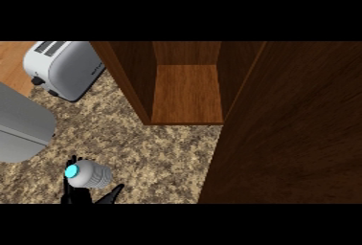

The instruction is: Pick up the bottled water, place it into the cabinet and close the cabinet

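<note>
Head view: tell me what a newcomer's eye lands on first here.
The open wooden cabinet at top centre, its wide door swung out across the right side. Next, the bottled water at lower left, cap glowing blue, standing on the speckled counter by the left hand whose dark fingers are open around it. A silver toaster sits at the upper left.

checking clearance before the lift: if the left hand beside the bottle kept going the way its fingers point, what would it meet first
The black left hand, open beside the clear bottled water with a blue cap, points up the view. Bare speckled granite counter lies ahead; the silver toaster looks first in line, though depth is unclear.
</note>
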